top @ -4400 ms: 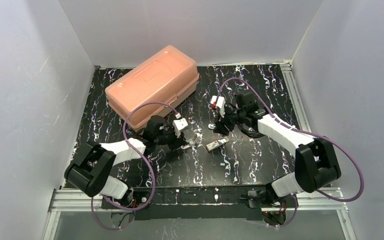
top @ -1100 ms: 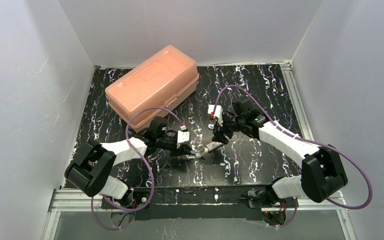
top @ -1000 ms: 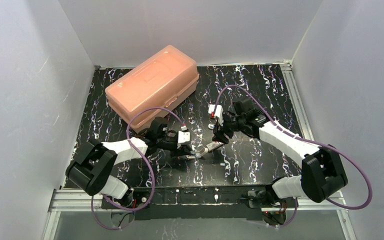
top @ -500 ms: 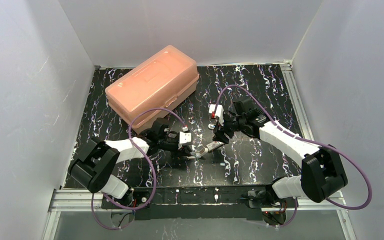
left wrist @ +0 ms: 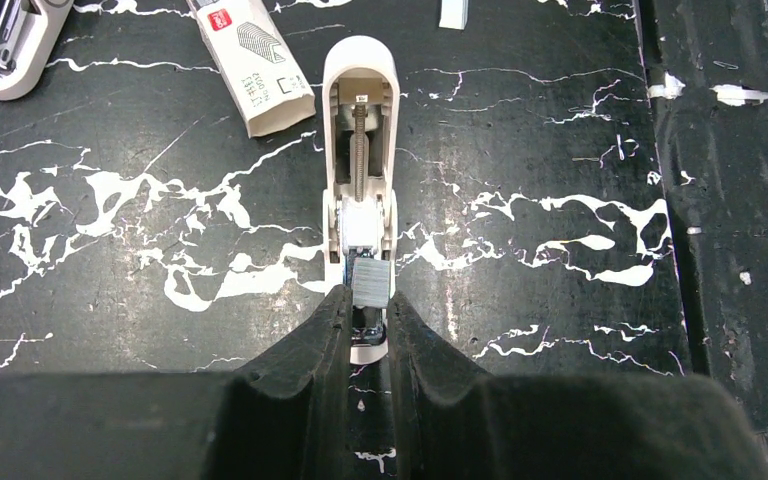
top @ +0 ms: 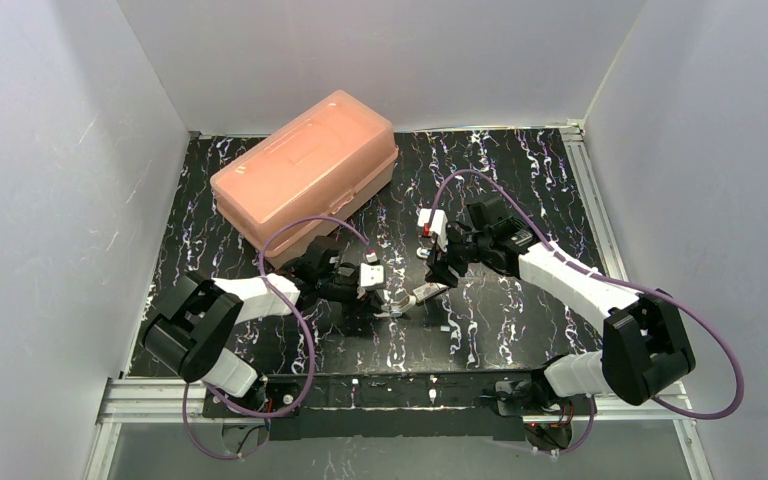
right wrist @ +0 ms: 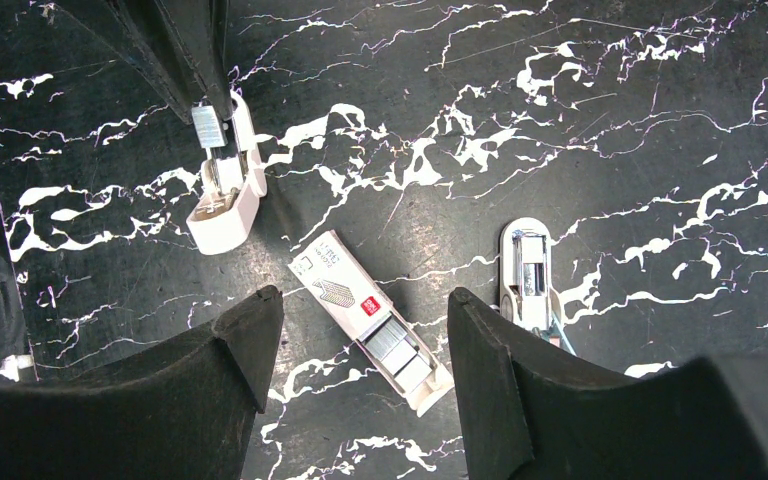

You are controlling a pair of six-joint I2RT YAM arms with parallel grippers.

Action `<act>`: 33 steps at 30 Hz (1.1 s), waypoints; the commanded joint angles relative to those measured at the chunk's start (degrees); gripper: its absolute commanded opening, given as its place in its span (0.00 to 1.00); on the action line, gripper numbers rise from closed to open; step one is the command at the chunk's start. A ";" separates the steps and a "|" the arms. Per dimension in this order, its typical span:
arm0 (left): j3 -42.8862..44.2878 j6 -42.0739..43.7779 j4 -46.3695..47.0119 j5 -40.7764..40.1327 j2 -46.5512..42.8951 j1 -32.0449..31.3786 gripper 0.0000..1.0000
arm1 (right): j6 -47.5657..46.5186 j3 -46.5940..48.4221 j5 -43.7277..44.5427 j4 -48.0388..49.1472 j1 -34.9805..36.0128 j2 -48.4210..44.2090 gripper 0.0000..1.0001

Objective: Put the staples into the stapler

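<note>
The stapler (left wrist: 360,150) lies open on the black marbled table, pale tan, its spring and channel facing up. It also shows in the right wrist view (right wrist: 225,200) and the top view (top: 400,299). My left gripper (left wrist: 368,298) is shut on a small grey block of staples (left wrist: 368,280), held over the near end of the stapler's channel. My right gripper (right wrist: 362,300) hangs open above an open white staple box (right wrist: 370,320) that holds more staples. Its fingers (right wrist: 250,340) do not touch the box.
A second white stapler-like piece (right wrist: 528,270) with a metal strip lies behind the staple box. A small white block (left wrist: 453,12) lies beyond the stapler. A large pink lidded case (top: 305,170) stands at the back left.
Since the earliest frame my left gripper has moved right and nearer, to the stapler, and my right gripper has come in over the staple box. In the last second both stay almost still.
</note>
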 commanded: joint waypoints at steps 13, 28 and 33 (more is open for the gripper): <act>1.01 -1.33 1.42 2.17 -1.62 -0.33 0.00 | -0.86 -0.69 -0.79 1.46 -0.17 0.69 0.68; 1.55 -1.66 1.89 0.19 0.25 -0.33 0.00 | -0.94 -0.69 -0.67 1.49 -0.25 0.84 0.69; 1.73 -1.74 1.93 0.13 0.78 -0.33 0.00 | -0.96 -0.76 -0.63 1.52 -0.29 0.90 0.69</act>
